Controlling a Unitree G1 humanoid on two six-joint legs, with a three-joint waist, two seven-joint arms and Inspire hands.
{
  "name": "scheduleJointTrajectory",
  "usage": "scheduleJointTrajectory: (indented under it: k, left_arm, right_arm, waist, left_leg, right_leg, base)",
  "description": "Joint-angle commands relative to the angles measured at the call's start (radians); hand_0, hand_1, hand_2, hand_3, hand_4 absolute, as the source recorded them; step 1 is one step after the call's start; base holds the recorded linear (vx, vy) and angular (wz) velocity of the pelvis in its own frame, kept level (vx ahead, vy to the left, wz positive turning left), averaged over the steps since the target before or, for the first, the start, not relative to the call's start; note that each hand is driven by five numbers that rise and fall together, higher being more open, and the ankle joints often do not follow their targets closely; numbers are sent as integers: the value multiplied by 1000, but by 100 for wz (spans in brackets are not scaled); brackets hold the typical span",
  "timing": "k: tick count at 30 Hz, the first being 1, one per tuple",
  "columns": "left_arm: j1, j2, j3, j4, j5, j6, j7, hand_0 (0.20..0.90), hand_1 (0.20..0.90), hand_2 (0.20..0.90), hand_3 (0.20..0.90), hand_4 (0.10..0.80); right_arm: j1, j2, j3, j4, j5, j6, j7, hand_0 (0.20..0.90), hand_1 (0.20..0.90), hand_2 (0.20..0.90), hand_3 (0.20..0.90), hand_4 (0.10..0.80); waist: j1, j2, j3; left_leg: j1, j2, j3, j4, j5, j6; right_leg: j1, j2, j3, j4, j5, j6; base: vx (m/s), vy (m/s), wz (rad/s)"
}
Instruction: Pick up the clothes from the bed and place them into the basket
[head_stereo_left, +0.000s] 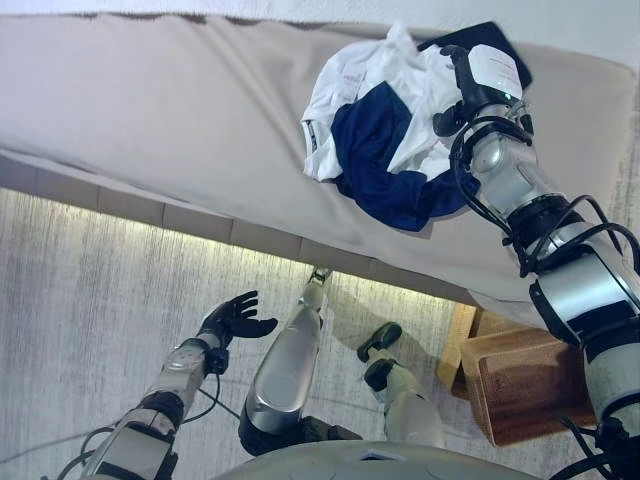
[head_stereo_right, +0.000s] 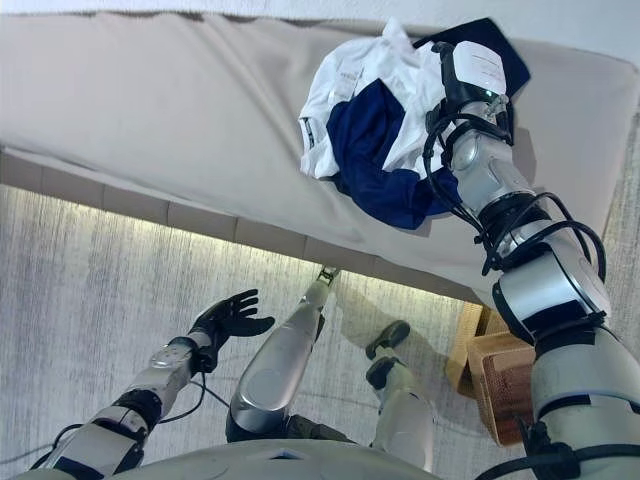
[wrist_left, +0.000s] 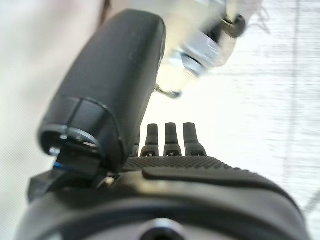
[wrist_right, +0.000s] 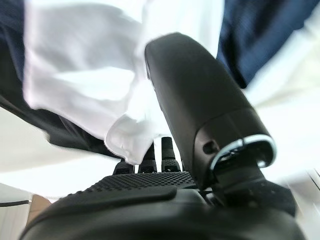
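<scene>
The clothes (head_stereo_left: 385, 130) lie heaped on the bed (head_stereo_left: 180, 120), upper right; the right hand (head_stereo_left: 470, 85) rests on them, fingers partly buried, grip open; a shallow hold could shed a garment short of the basket (head_stereo_left: 525, 385); the left hand (head_stereo_left: 235, 318) hangs spread, empty.

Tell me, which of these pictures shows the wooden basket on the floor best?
The left eye view: the basket shows its open top and rim beside the bed, partly hidden by the right arm. The right eye view shows less of it, behind the arm. The right wrist view catches only a possible corner; the left wrist view shows none.
</scene>
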Motion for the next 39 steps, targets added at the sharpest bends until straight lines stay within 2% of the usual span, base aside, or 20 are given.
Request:
scheduleJointTrajectory:
  k: [1,4,7,8,9,11,14,17,19,20,22,24,25,28,35,39]
  left_arm:
    - [92,15,-43,6,-41,-46,-33,900,900,900,900,800]
    - [94,17,-44,2,-52,-61,-39,900,900,900,900,800]
    - [99,30,-29,-19,-46,-65,-45,900,900,900,900,800]
    - [103,37,-27,-32,-47,-60,-46,900,900,900,900,800]
    - [106,42,-23,-39,-45,-58,-47,900,900,900,900,800]
    - [119,47,-14,-42,-45,-63,-53,900,900,900,900,800]
    - [142,45,0,-58,-32,-52,-38,900,900,900,900,800]
    - [166,33,24,-41,-11,-47,-23,900,900,900,900,800]
    - [181,22,44,-30,3,-41,-19,900,900,900,900,800]
    - [194,12,62,-14,21,-44,-20,900,900,900,900,800]
    - [211,-6,80,3,44,-37,-17,900,900,900,900,800]
    - [234,-18,95,17,71,-33,-19,900,900,900,900,800]
    - [244,-25,100,21,84,-24,-18,900,900,900,900,800]
    - [270,-39,115,39,125,-5,-8,900,900,900,900,800]
    - [288,-54,137,85,199,80,20,900,900,900,900,800]
    - [278,-55,141,92,225,115,19,900,900,900,900,800]
  right_arm:
    - [-155,-48,64,-3,-114,45,35,900,900,900,900,800]
    - [-184,-31,102,36,-151,86,139,900,900,900,900,800]
    - [-200,-24,153,74,-223,131,337,900,900,900,900,800]
    - [-204,-28,169,73,-222,118,323,406,406,406,324,224]
    - [-211,-32,177,64,-202,112,276,300,300,300,200,100]
    - [-229,-31,167,31,-179,107,195,300,300,300,200,100]
    - [-252,-49,126,-81,-110,103,-20,300,300,300,200,100]
    - [-240,-89,5,-245,-76,44,-280,300,300,300,200,100]
    - [-209,-126,-80,-369,-78,6,-399,300,300,300,200,100]
    - [-172,-154,-159,-479,-80,-22,-495,300,300,300,200,100]
    - [-114,-184,-256,-628,-97,-31,-567,300,300,300,200,100]
    - [-44,-206,-345,-742,-124,-43,-629,300,300,300,200,100]
    - [-5,-223,-389,-802,-135,-38,-640,300,300,300,200,100]
    - [73,-278,-465,-885,-112,-38,-696,300,300,300,200,100]
    - [221,-419,-586,-915,-22,-42,-717,300,300,300,200,100]
    - [268,-475,-631,-917,-16,-34,-756,300,300,300,200,100]
  waist:
    - [27,9,-22]
    - [41,9,-16]
    - [56,0,-11]
    - [60,-3,-10]
    - [62,-6,-10]
    - [63,-10,-14]
    - [56,-24,-23]
    - [32,-45,-47]
    - [13,-54,-64]
    - [-4,-59,-82]
    - [-32,-62,-116]
    - [-55,-62,-154]
    - [-68,-59,-178]
    - [-104,-65,-244]
    - [-205,-70,-385]
    - [-252,-70,-421]
  left_leg:
    - [6,-35,-4,43,-133,69]
    - [-1,-33,-10,47,-131,67]
    - [2,-28,-20,39,-129,63]
    - [7,-26,-24,36,-127,61]
    - [12,-24,-27,33,-127,59]
    - [22,-20,-30,33,-131,55]
    - [47,-13,-28,22,-139,50]
    - [85,-5,-20,8,-154,49]
    - [115,-2,-13,-8,-161,50]
    - [140,-2,-7,-21,-168,52]
    - [178,-3,5,-39,-178,54]
    - [214,-7,17,-53,-188,59]
    - [219,-11,29,-52,-172,67]
    - [273,-15,55,-66,-188,73]
    - [412,-10,130,-108,-226,83]
    - [449,-9,164,-125,-234,84]
  right_leg:
    - [-26,-16,-21,160,-75,-51]
    - [-28,-17,-31,164,-80,-52]
    - [-15,-7,-38,150,-85,-51]
    - [-8,-3,-41,143,-84,-50]
    - [1,2,-41,137,-83,-49]
    - [13,9,-39,132,-85,-50]
    - [41,25,-30,103,-78,-47]
    - [73,43,-4,70,-76,-45]
    - [94,52,14,50,-75,-43]
    - [110,58,31,33,-74,-41]
    - [135,65,54,7,-73,-37]
    - [161,73,74,-23,-67,-32]
    - [168,75,70,-46,-39,-31]
    - [208,86,97,-93,-25,-19]
    - [274,111,176,-172,6,-10]
    - [285,124,210,-208,30,-10]
  base:
    - [28,10,12]
    - [37,-14,0]
    - [51,-72,-2]
    - [57,-73,2]
    - [52,-52,7]
    - [38,-33,8]
    - [30,-42,0]
    - [44,-22,-6]
    - [51,-4,-15]
    - [58,4,-15]
    - [67,34,-18]
    - [21,79,-27]
    - [-19,102,-24]
    - [34,38,-18]
    - [57,-2,-37]
    - [-33,-35,-34]
